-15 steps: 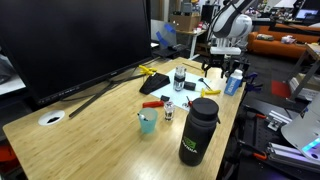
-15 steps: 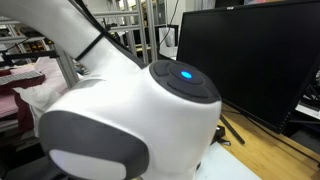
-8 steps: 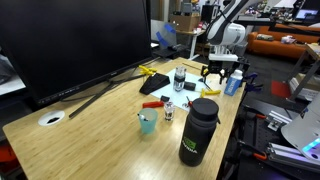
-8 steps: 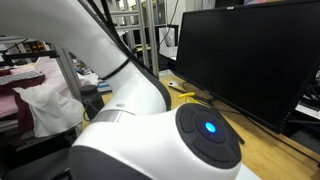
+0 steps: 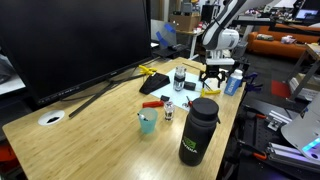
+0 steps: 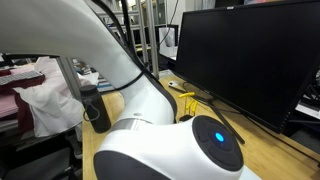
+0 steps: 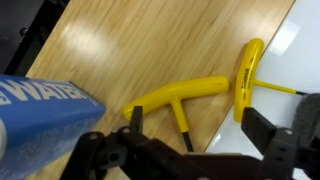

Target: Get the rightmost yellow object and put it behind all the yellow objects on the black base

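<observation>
In the wrist view two bright-yellow T-handled pieces lie under my gripper [image 7: 200, 130]. One yellow piece [image 7: 175, 97] lies on the wood with its dark shaft between my open fingers. The other yellow piece [image 7: 247, 68] lies partly on a white sheet [image 7: 285, 55]. In an exterior view my gripper [image 5: 213, 77] hangs open and empty over the far end of the table. A small yellow cluster [image 5: 150, 72] lies by the monitor's black base [image 5: 105, 90]. In an exterior view yellow pieces [image 6: 186, 95] show behind the arm.
A blue water bottle [image 7: 40, 110] lies close beside the fingers and shows in an exterior view [image 5: 233, 82]. A small bottle [image 5: 179, 78], a red flat piece [image 5: 153, 103], a teal cup [image 5: 147, 123] and a big dark bottle [image 5: 198, 130] stand on the table. The arm's white body [image 6: 150, 140] blocks much of one exterior view.
My gripper has moved down, nearer the table top. The arm's body has moved lower in the exterior view. The objects have not moved.
</observation>
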